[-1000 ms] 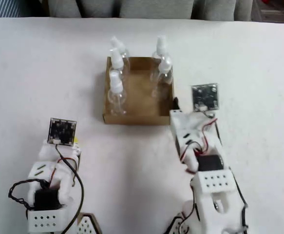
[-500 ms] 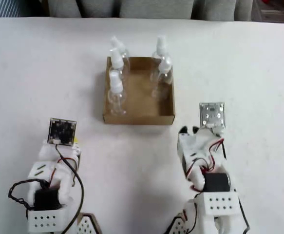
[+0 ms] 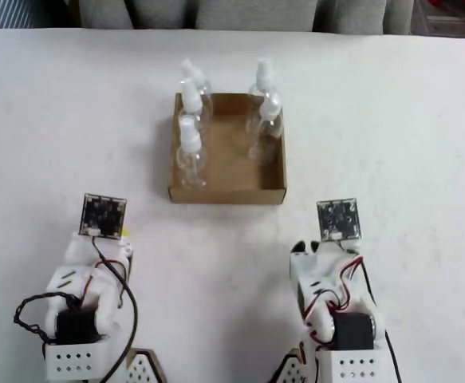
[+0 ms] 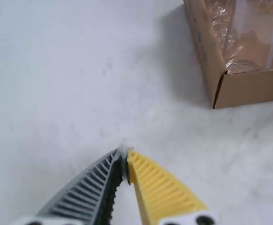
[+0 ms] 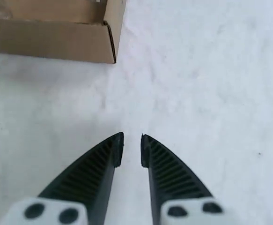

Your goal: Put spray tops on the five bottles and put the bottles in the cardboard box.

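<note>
White table [image 3: 57,120], grey chairs [image 3: 256,12] up top, five spray bottles [image 3: 191,159] in the cardboard box [image 3: 226,194] mid-frame; my right pincer [image 5: 132,150], barely open, has backed toward bottom right, left pincer [image 4: 125,161] is closed.

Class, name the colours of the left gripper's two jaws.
One grey, one yellow, both ridged; the left gripper shows best in the left wrist view.

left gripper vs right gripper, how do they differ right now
Colour: the grey-and-yellow left gripper against the all-black right gripper. State: the left gripper's tips meet, while the right gripper's tips show a narrow gap. Both are empty, over the white table, near the brown cardboard box.
</note>
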You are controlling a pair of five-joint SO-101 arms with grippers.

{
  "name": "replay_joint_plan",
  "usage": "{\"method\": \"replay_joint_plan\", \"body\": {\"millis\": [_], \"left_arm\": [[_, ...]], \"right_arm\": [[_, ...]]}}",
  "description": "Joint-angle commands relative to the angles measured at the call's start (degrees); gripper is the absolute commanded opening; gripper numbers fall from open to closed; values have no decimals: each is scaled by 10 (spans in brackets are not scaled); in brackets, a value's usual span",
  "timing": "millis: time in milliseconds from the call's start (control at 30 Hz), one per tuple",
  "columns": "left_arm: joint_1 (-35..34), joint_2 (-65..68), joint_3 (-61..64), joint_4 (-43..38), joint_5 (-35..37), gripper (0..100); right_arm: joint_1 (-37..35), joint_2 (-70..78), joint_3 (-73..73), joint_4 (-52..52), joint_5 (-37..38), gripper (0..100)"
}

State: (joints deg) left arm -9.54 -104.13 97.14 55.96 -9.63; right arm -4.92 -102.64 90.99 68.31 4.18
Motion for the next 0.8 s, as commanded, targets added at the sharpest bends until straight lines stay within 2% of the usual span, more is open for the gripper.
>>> {"method": "replay_joint_plan", "body": {"millis": [0,167,767], "left_arm": [[6,-4,-2,21,-7,24],[6,-4,-2,40,-7,24],[4,-5,-2,67,-7,24]], "right_arm": [[22,3,-1,19,6,30],[43,-3,62,20,5,30],[41,-4,59,44,5,31]]}}
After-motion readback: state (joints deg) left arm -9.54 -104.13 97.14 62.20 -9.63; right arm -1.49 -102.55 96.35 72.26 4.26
